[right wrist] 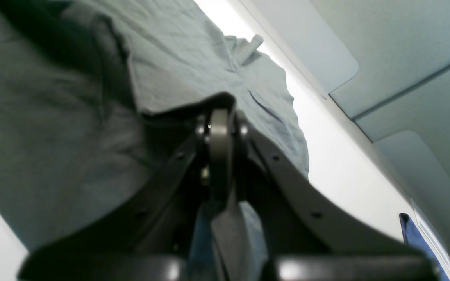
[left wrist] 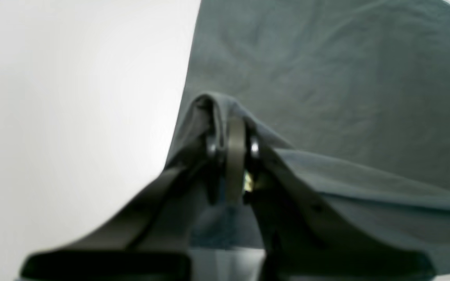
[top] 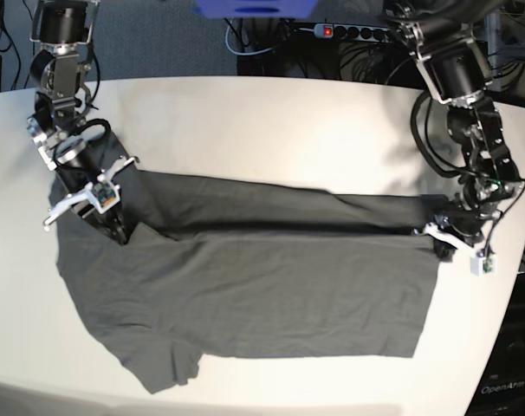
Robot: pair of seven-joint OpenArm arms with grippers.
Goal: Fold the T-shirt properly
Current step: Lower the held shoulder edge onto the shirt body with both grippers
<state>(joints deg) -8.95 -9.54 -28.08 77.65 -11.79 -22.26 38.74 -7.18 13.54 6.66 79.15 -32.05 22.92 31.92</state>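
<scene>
Both grippers – left, right – pinch soft, creased T-shirt fabric.

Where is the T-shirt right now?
In the base view the T-shirt lies spread across the white table, a raised fold across its middle pinched between the right gripper and left gripper.

- A white table with a rounded far edge fills most of the base view, evenly lit and faintly glossy.
- Beyond its far edge lies a grey carpeted floor.
- A tangle of dark cables lies on that floor, far right.
- A power strip with a lit red switch sits among them.
- In the right wrist view, pale panels with rounded corners stand beyond the table edge.
</scene>
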